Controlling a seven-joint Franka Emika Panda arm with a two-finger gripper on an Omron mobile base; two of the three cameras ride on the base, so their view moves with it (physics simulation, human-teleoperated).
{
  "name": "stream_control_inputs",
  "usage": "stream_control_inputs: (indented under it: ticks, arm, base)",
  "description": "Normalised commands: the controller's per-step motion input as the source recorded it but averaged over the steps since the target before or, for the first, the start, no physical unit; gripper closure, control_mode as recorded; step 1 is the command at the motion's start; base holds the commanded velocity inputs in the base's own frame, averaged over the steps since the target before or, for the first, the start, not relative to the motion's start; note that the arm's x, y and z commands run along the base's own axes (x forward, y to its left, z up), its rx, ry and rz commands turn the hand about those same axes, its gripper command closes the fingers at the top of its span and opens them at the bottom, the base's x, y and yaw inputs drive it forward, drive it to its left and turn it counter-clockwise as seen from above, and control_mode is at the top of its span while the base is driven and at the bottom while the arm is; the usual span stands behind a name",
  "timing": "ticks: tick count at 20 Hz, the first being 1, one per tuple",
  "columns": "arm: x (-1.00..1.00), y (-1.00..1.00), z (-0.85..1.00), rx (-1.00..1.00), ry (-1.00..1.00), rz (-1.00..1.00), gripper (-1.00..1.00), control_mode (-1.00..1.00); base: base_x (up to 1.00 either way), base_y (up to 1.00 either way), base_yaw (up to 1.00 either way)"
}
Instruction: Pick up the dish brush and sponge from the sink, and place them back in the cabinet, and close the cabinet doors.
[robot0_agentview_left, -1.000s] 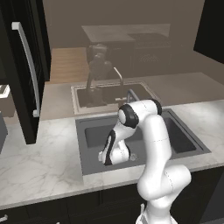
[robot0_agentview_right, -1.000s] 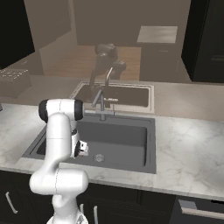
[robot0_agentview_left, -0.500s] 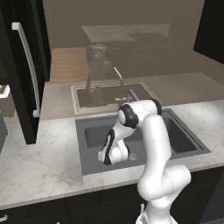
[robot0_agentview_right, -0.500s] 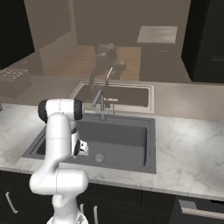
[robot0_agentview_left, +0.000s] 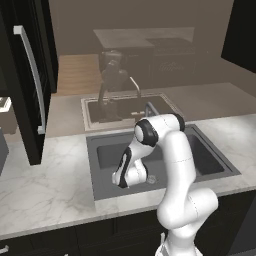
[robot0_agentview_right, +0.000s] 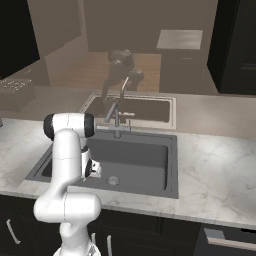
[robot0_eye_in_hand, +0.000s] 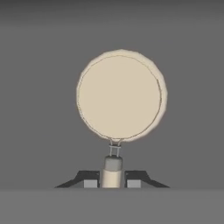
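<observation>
gripper (robot0_eye_in_hand: 112, 179) is still open: in the hand view the two tips sit with a gap on both sides of the brush (robot0_eye_in_hand: 119, 96) handle, so it's not clamped on the brush yet. arm pose in both base views looks unchanged over the last second, hand low inside the sink (robot0_agentview_left: 100, 150).

brush: round cream head at the centre of the hand view, handle running toward 6 o'clock between the tips. dark grey sink floor all around it, so my read is it's not lifted yet, but i can't tell contact from this angle. in the left base view the hand is at about 7 o'clock of the basin, near the front wall, drain (robot0_agentview_left: 151, 178) just beside it.

sponge: can't find it in these frames.

meaning for the task: grasp on item one isn't done yet. next is closing the jaws, then a straight lift clear of the front rim, then over to the cabinet door (robot0_agentview_left: 27, 90) at 9 o'clock of the sink. grip will be on a thin handle with the head hanging off, so it could swing or slip during transport.
</observation>
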Motion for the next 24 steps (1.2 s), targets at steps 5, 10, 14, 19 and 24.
stream_control_inputs:
  ticks: [5, 10, 14, 19, 24]
  arm:
    - [0.00, 0.00, 0.00, 0.00, 0.00, 0.00, 1.00, -1.00]
    - [0.00, 0.00, 0.06, 0.00, -0.01, 0.00, 1.00, -1.00]
    - [0.00, 0.00, 0.47, 0.00, -0.02, 0.00, 1.00, -1.00]
    - [0.00, 0.00, 0.67, 0.00, -0.06, 0.01, 1.00, -1.00]
    - [0.00, 0.00, 0.76, 0.00, -0.02, 0.01, 1.00, -1.00]
  base:
    - [0.00, 0.00, 0.00]
    - [0.00, 0.00, 0.00]
    - [0.00, 0.00, 0.00]
    - [0.00, 0.00, 0.00]
    - [0.00, 0.00, 0.00]
